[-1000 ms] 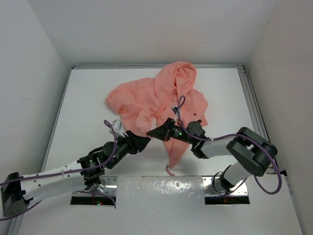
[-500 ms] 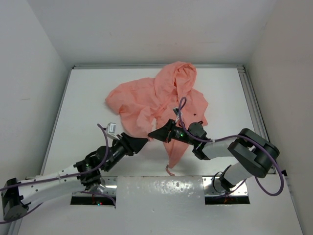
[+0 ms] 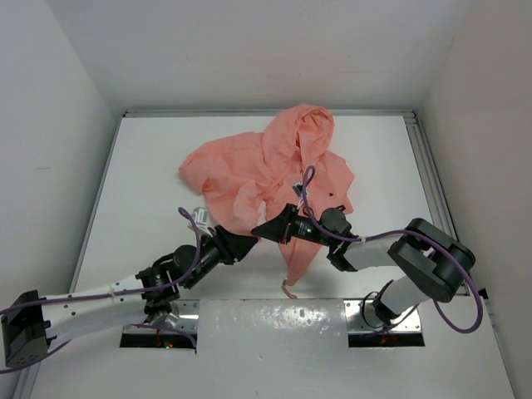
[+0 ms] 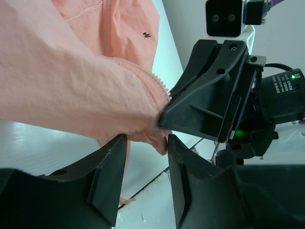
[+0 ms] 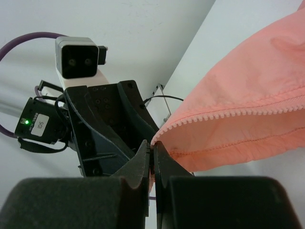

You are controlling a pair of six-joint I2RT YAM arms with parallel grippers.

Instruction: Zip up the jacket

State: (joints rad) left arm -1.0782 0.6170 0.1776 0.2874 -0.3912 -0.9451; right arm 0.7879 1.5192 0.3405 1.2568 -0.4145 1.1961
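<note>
Narrowing around a lower corner of the jacket, the left pincer has drawn its jaws closer together over the last second. They are not shut yet: in the left wrist view the corner of the hem hangs in the gap, with daylight on at least one side. In the top view this pincer's nose has barely shifted and sits just beside the right pincer, while the left forearm behind it has swung a little out and back.

The right pincer has not changed. It stays clamped on the edge of the front flap, its jaws pressed together on the fabric beside the zipper teeth, holding that edge up off the desk.

Behind both pincers, the rest of the jacket lies crumpled across the far middle of the desk. Its hood points toward the back wall, one narrow strip trails toward the near edge, and the dark spot is on the right-hand panel.

I judge the change to mean a second grip is being taken next to the first, so the zipper's bottom end can be held taut from both sides. The zipper looks open along the stretch in view, so zipping proper has not started. If the left jaws close on loose cloth and miss the toothed edge, the ends will not line up.
</note>
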